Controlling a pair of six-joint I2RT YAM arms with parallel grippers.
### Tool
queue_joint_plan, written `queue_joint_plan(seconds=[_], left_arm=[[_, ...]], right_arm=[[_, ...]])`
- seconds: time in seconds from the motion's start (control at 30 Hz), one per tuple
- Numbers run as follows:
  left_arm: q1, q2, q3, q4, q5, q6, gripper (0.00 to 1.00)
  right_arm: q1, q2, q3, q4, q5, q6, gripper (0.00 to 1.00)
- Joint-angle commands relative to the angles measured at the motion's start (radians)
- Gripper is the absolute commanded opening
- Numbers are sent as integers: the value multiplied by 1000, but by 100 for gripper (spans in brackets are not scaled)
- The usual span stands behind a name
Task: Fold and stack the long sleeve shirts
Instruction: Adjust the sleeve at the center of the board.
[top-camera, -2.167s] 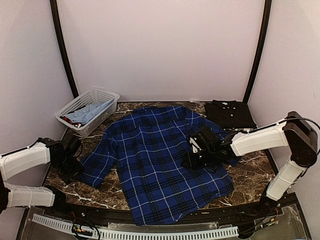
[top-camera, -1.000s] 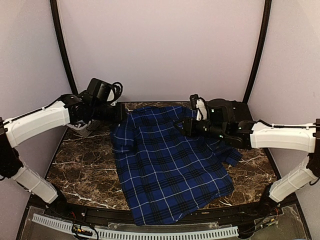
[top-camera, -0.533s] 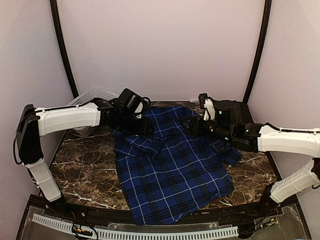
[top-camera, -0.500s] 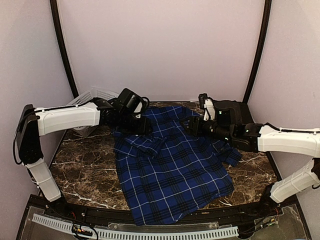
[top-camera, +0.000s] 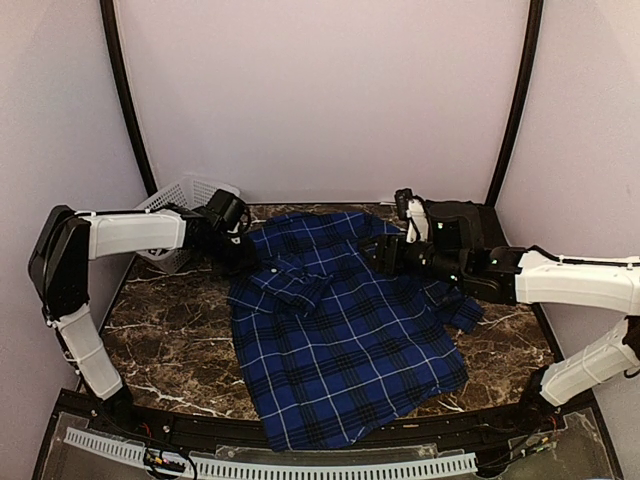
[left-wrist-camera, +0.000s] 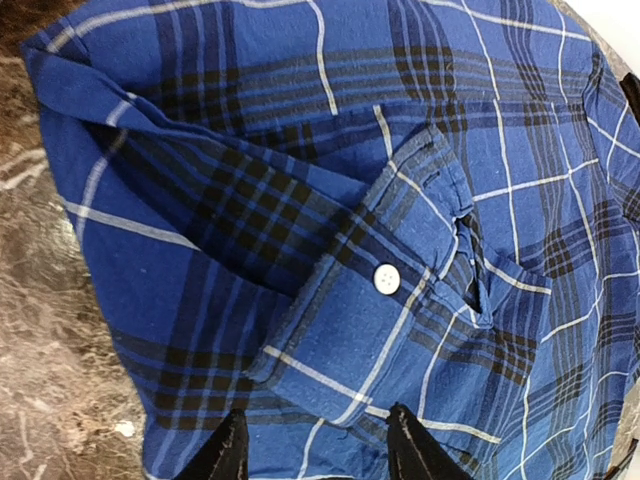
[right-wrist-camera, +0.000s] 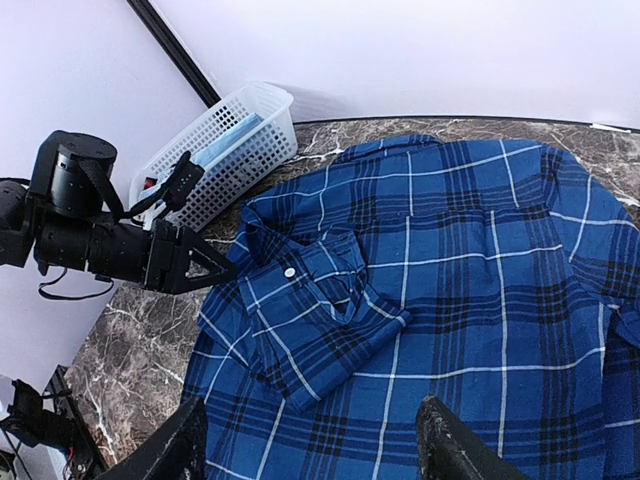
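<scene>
Starting from the near edge of the table (top-camera: 160, 330), the hem of the plaid shirt (top-camera: 340, 340) is found just beyond the arm bases. Its long axis runs away from them toward the collar, tilted a little to the left. Farther up, the left sleeve is seen folded in over the body. Its buttoned cuff (left-wrist-camera: 385, 278) lies just ahead of the left gripper (left-wrist-camera: 315, 455), whose fingers are spread with nothing between them. The right gripper (right-wrist-camera: 310, 455) is held above the chest of the shirt, its fingers wide apart and empty.

The right sleeve (top-camera: 458, 308) lies unfolded, behind and outboard of that gripper, close under its forearm. It is separated from the left gripper by the whole width of the shirt. The right arm is therefore judged the nearer one, and the sleeve would have to be carried across the long axis toward the centre line.

Beyond the right gripper, the black shirt (top-camera: 478, 218) is partly hidden by the arm. Beyond the left gripper, the basket (top-camera: 180, 195) is seen.
</scene>
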Motion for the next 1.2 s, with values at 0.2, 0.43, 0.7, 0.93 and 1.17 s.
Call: queue_joint_plan(seconds=[0.2, 0.43, 0.7, 0.93, 1.17], left_arm=[[10, 105, 7, 55, 39, -46, 46], [13, 115, 3, 49, -7, -71, 48], [17, 124, -1, 65, -33, -89, 51], [20, 145, 6, 146, 65, -86, 49], [20, 116, -2, 259, 144, -61, 23]], right_arm=[[-6, -15, -21, 17, -13, -8, 68], [-5, -25, -31, 17, -8, -8, 68], [-4, -28, -36, 26, -9, -6, 68], [-5, -34, -48, 39, -3, 5, 69], [-5, -39, -68, 61, 10, 29, 68]])
